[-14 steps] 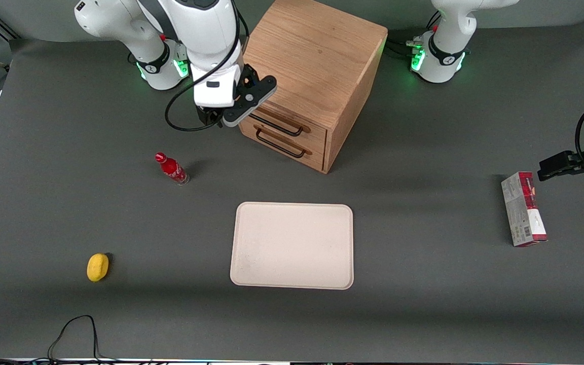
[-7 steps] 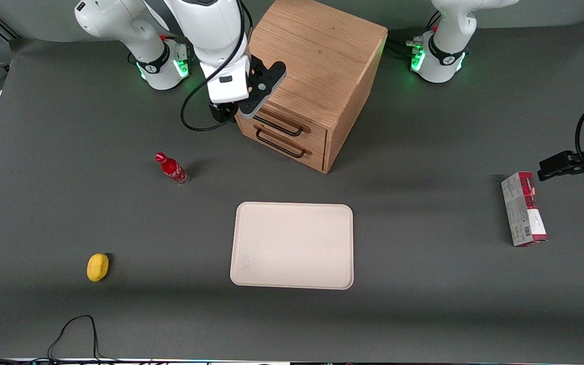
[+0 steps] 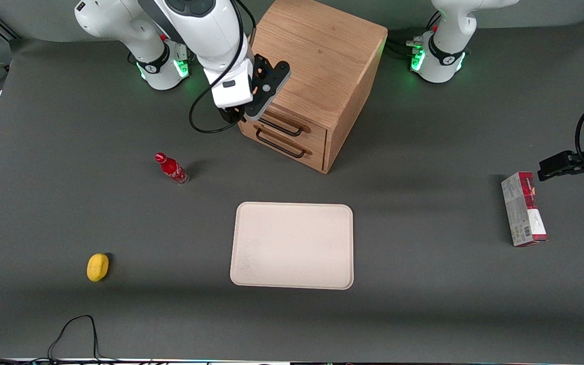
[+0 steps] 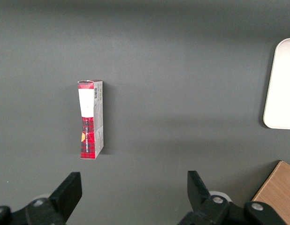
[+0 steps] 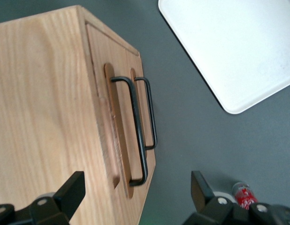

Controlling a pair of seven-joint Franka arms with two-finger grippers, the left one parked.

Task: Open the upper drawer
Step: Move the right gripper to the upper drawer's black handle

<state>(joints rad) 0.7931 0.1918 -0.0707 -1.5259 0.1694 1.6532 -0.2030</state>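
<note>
The light oak cabinet (image 3: 317, 66) stands at the back of the table with both drawers shut. The upper drawer (image 3: 292, 123) has a thin dark wire handle (image 3: 281, 127); the lower drawer (image 3: 288, 147) sits under it. My right gripper (image 3: 236, 115) hangs at the cabinet's front top corner toward the working arm's end, just above the end of the upper handle. In the right wrist view the gripper (image 5: 135, 190) is open and empty, with the end of the upper handle (image 5: 137, 126) between its fingers (image 5: 72, 192); the lower handle (image 5: 152, 112) lies beside it.
A cream tray (image 3: 292, 246) lies nearer the front camera than the cabinet. A red bottle (image 3: 171, 168) stands beside the cabinet toward the working arm's end, a yellow lemon (image 3: 97, 266) nearer the camera. A red and grey box (image 3: 523, 208) lies toward the parked arm's end.
My gripper has moved from beside the cabinet toward its front top corner, closer to the upper drawer's handle. The drawers have not moved.
</note>
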